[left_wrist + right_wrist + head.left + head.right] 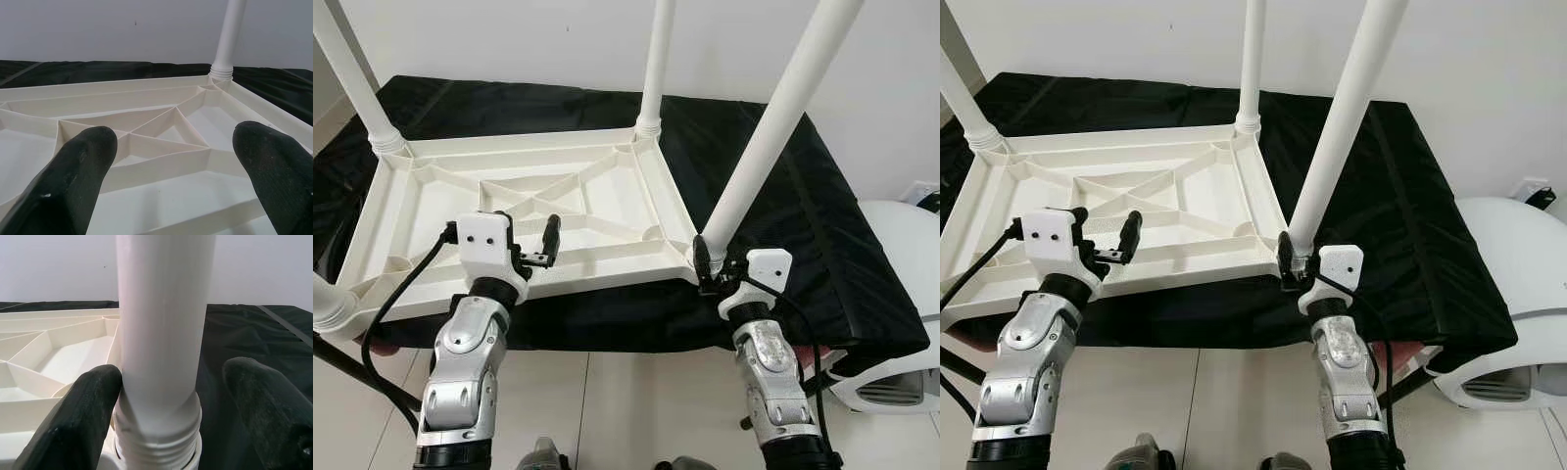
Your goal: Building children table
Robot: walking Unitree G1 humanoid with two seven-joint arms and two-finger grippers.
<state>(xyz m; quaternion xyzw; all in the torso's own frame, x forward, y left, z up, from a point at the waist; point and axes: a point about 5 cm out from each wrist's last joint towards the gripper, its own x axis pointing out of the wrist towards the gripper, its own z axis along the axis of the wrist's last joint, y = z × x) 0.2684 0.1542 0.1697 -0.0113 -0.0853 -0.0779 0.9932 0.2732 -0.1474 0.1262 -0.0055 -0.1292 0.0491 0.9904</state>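
Observation:
A white plastic table top (607, 201) lies upside down on a black-covered surface, ribs facing up. White legs stand in its corners: far left (352, 83), far right (656, 59) and near right (773, 117). A fourth leg end (328, 305) shows at the near left corner. My left gripper (530, 245) hovers open over the near rim, with nothing between its fingers (83, 156). My right gripper (1295, 259) straddles the base of the near right leg (164, 323) just above its threaded collar. It is open: one finger (93, 401) touches the leg, the other stands apart.
A black cloth (803, 215) covers the support under the table top, with bare cloth to the right. A white rounded appliance (901, 264) stands low at the right. A dark stand leg (352, 377) crosses the pale tiled floor at the lower left. A white wall is behind.

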